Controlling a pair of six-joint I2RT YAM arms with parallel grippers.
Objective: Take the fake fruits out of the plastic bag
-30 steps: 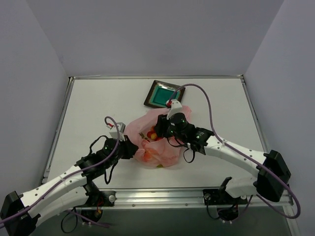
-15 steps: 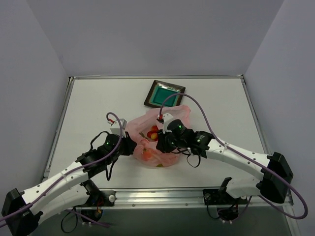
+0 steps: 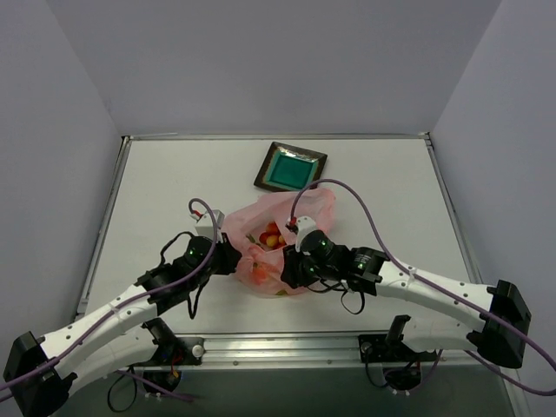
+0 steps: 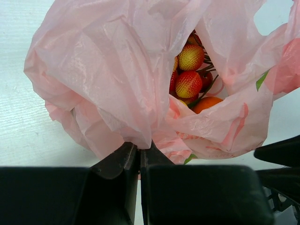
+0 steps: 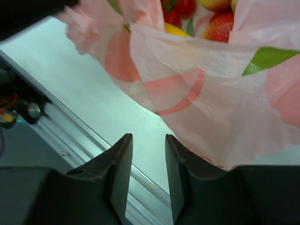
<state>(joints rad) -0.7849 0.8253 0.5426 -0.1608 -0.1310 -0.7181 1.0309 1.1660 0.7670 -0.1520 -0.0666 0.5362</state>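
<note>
Plastic bag (image 3: 278, 239), pink, crumpled at frame centre, fake strawberries (image 4: 189, 70) and an orange (image 4: 206, 104) inside its open mouth, left gripper (image 4: 139, 149) pinching its edge, right gripper (image 5: 148, 140) narrowly parted at its lower side, teal plate (image 3: 291, 167) above.

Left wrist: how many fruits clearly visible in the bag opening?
3 clearly: one red-yellow piece above another red-yellow piece, orange below them. More are partly hidden by the plastic bag.

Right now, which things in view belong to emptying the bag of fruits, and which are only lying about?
Belong to the job: pink plastic bag; fake fruits inside it; left gripper, shut on the bag's edge; right gripper, open beside the bag.
Lying about: square teal plate, beyond the bag.
</note>
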